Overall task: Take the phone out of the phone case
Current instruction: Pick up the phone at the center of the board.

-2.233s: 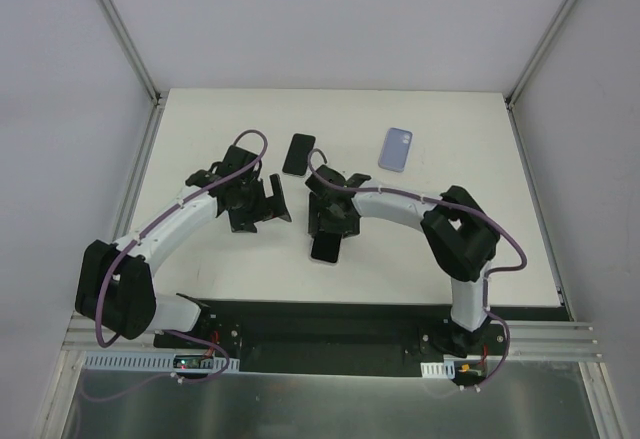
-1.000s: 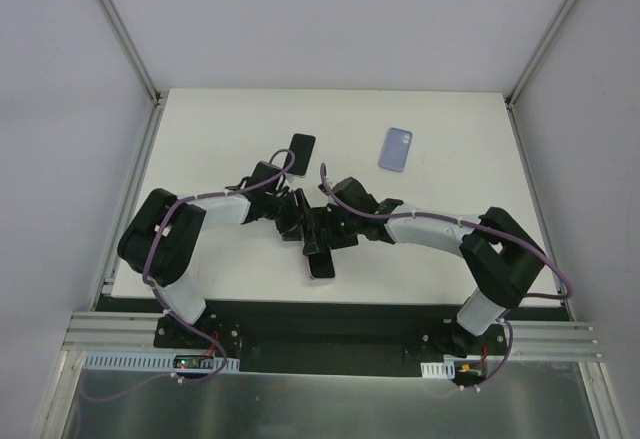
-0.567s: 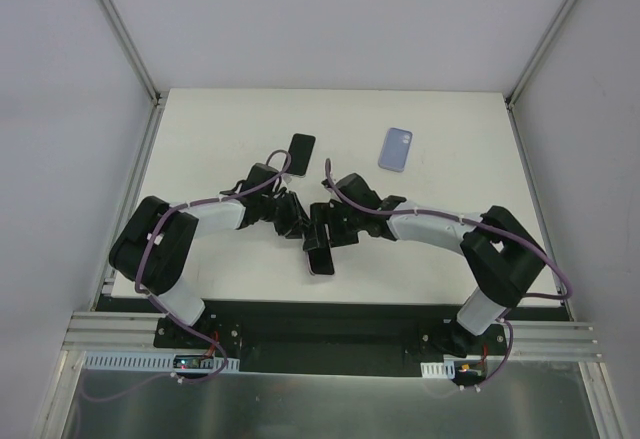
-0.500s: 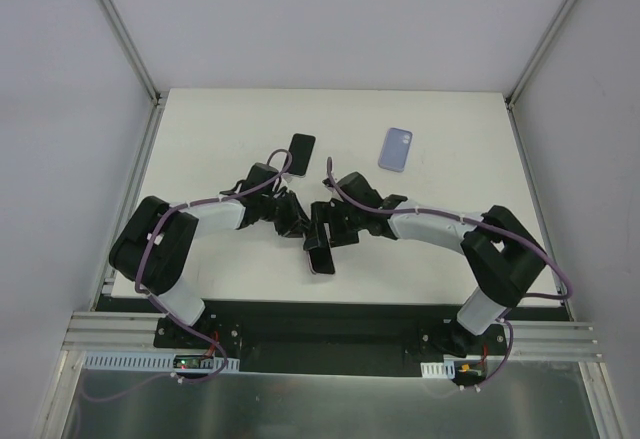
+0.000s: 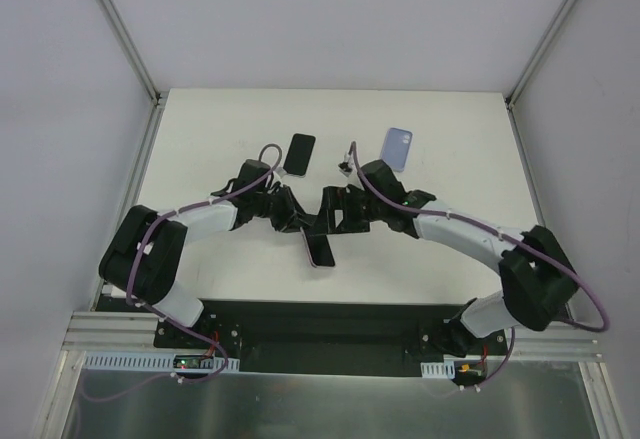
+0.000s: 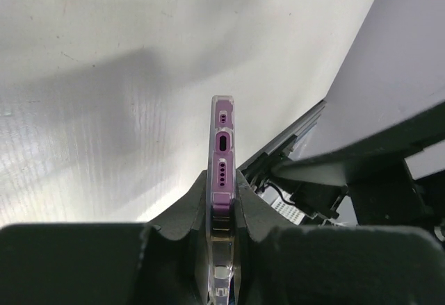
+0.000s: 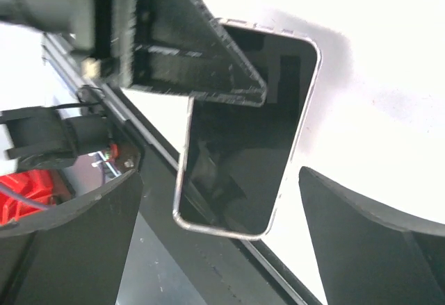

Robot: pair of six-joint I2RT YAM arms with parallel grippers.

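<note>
A purple phone in a clear phone case is held tilted, screen up, above the table, near the front middle. My left gripper is shut on it, one finger pressing each flat face. In the right wrist view its dark screen faces the camera, with a left finger across its top. My right gripper stands open, its fingers wide on either side of the phone and not touching it. From above, the right gripper sits just right of the left gripper.
A black phone lies flat behind the left gripper. A lavender phone case lies at the back right. The white table ends at a black rail along the near edge, close below the held phone.
My left gripper has shut on the cased phone. My right gripper has opened wide and let go, and its arm has swung out to the right. The phone now is held tilted.
</note>
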